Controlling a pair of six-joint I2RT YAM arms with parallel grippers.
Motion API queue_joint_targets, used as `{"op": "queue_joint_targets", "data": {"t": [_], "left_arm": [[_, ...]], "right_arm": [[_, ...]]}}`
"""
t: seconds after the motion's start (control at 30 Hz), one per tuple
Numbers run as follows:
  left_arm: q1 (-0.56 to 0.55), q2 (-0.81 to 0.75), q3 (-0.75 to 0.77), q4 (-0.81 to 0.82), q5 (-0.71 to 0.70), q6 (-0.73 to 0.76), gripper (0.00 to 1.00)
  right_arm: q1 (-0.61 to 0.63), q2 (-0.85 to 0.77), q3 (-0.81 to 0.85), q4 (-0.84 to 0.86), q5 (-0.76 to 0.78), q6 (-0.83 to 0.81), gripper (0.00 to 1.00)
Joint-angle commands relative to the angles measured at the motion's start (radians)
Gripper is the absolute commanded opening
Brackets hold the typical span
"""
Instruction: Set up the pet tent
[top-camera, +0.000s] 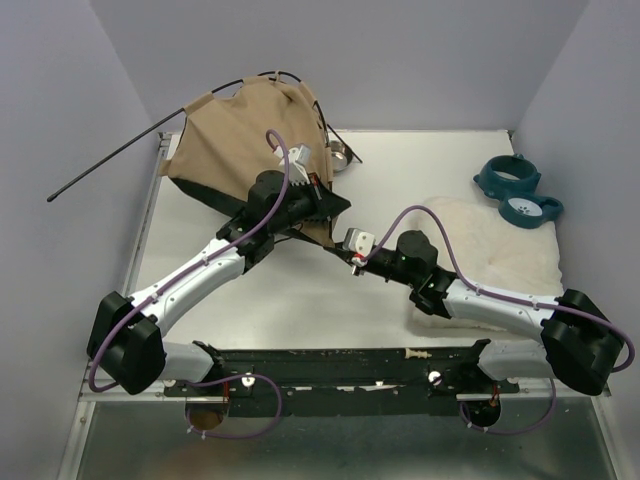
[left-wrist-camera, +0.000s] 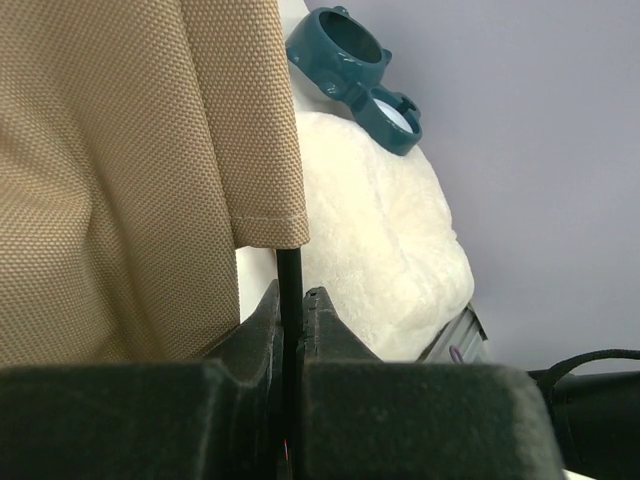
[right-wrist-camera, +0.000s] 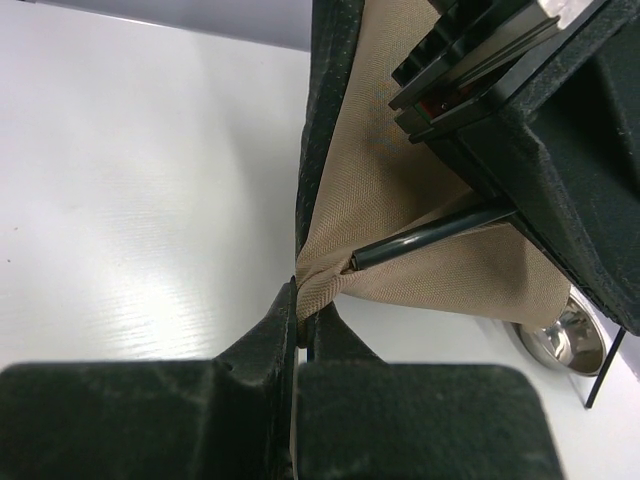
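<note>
Pet tent (top-camera: 240, 125) sits far-left on the table (top-camera: 400, 170), likely light, limp cloth on springy poles (top-camera: 110, 163); left gripper (left-wrist-camera: 293, 320) clamps a pole end (left-wrist-camera: 289, 270), right gripper (right-wrist-camera: 300, 310) pinches its hem corner (right-wrist-camera: 322, 278), the sensible holds.

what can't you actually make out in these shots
- Pet tent doorway: no view shows it, only slumped fabric.
- Metal bowl: partly behind the tent in the top view.
- Pole: left wrist view, upper part inside the fabric sleeve.
</note>
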Motion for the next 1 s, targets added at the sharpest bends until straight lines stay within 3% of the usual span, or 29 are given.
{"op": "queue_joint_targets", "data": {"t": [0.0,0.67,0.97], "left_arm": [[0.033,-0.015,-0.02,0.063,-0.153,0.054,0.0],[-0.01,-0.044,-0.096,0.099,-0.174,0.097,0.0],[-0.008,-0.082,-0.151,0.116,-0.171,0.112,0.0]], "right_arm": [[0.042,-0.006,0.003,-0.048,-0.084,0.03,0.01],[0.042,0.009,0.072,-0.12,-0.049,0.211,0.01],[0.033,0.026,0.123,-0.223,-0.015,0.424,0.01]]}}
